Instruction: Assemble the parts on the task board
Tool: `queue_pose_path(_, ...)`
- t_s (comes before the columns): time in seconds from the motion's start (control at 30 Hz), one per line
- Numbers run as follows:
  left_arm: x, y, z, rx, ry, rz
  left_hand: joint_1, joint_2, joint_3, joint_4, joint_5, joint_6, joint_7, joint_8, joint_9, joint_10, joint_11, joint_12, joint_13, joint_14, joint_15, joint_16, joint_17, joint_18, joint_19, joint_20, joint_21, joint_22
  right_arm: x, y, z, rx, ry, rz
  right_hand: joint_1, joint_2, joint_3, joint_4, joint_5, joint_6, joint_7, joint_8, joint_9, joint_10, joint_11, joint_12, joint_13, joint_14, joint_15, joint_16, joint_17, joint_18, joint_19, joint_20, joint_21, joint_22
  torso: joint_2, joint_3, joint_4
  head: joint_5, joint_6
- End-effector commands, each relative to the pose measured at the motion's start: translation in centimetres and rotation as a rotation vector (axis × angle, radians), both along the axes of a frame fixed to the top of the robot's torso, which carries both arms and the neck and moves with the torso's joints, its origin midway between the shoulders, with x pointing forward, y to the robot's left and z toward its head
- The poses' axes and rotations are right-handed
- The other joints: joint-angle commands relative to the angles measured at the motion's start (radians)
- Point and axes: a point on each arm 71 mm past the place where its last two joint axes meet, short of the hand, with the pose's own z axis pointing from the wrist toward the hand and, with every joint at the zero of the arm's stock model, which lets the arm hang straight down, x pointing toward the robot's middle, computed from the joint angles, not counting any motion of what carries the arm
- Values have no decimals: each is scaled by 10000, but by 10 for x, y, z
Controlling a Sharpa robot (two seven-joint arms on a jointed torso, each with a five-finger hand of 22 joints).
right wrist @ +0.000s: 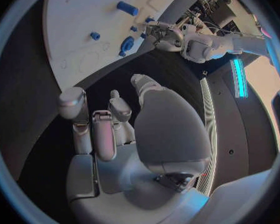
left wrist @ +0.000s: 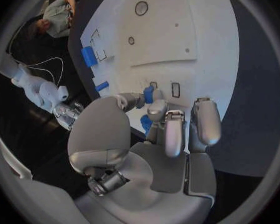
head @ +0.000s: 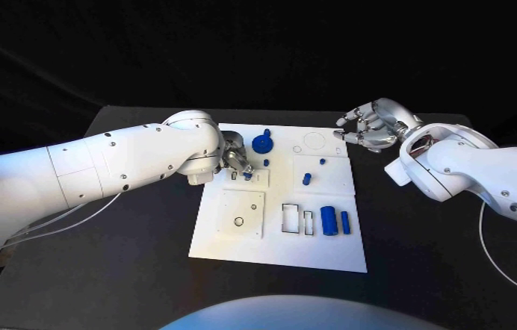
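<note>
My left hand (head: 237, 160) pinches a small blue plastic peg (left wrist: 149, 94) over the flat white task board (head: 278, 251), so I push it straight down slowly, while my right hand (head: 372, 126) waits empty, fingers apart.

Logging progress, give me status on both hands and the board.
Left hand pinching a small blue part over the task board. Right hand open, off the board. Nothing blocking.

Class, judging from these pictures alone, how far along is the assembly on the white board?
Done: some small blue parts, such as a blue peg, seem to stand on the white task board. In hand: the left robot hand pinches a small blue piece over a slot. Left: two blue cylinders lie loose beside empty rectangular slots. The right robot hand holds nothing.
</note>
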Motion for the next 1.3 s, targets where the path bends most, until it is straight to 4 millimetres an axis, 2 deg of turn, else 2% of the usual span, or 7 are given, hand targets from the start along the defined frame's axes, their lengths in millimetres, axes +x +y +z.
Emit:
queue_pose_path(0.03, -3, -2, -3, 285, 136, -333, 27, 42, 1856, -1944, -29, 93, -84, 16, -9, 86, 12, 19, 11, 1057, -66, 63, 2635, -105, 72, -14, 34, 962, -1, 1, -1, -33, 47, 118, -107, 16, 52, 13, 32, 25, -41, 32, 8, 53, 1, 25, -3, 546, -47, 0, 819, 100, 56, -29, -42, 1, -3, 3, 6, 6, -23)
queue_pose_path(0.23, -4, -1, -3, 519, 5, -364, 43, 39, 1855, -1978, -1, 145, -95, 9, -31, 162, 4, 55, 90, 1057, -74, 63, 2635, -116, 106, -22, 68, 995, -1, 1, -2, -18, 124, 115, -117, 17, 60, 14, 40, 26, -42, 34, 10, 50, 1, 22, -9, 547, -48, 0, 819, 101, 55, -30, -46, -1, -6, -5, -1, 49, -6)
queue_pose_path(0.7, -4, 0, -3, 775, -204, -309, 58, 24, 1884, -2038, 78, 245, -116, 3, -68, 262, -20, 85, 165, 1057, -95, 63, 2635, -139, 181, -40, 144, 1067, 0, 1, -3, -12, 191, 121, -129, 18, 65, 15, 45, 25, -41, 35, 12, 38, 1, 7, -29, 542, -48, -10, 801, 104, 48, -30, -63, -13, 3, -7, 2, 48, 13)
queue_pose_path(1.3, -7, 0, -3, 965, -64, -352, 67, 2, 1930, -2082, 110, 314, -133, 0, -93, 338, -38, 112, 230, 1057, -113, 63, 2635, -161, 251, -56, 217, 1133, -1, 1, -3, 19, 116, 136, -160, 16, 85, 14, 68, 25, -42, 39, 17, 62, 0, 40, 4, 549, -48, 1, 827, 96, 67, -31, -33, 14, -1, -7, 2, 49, -29)
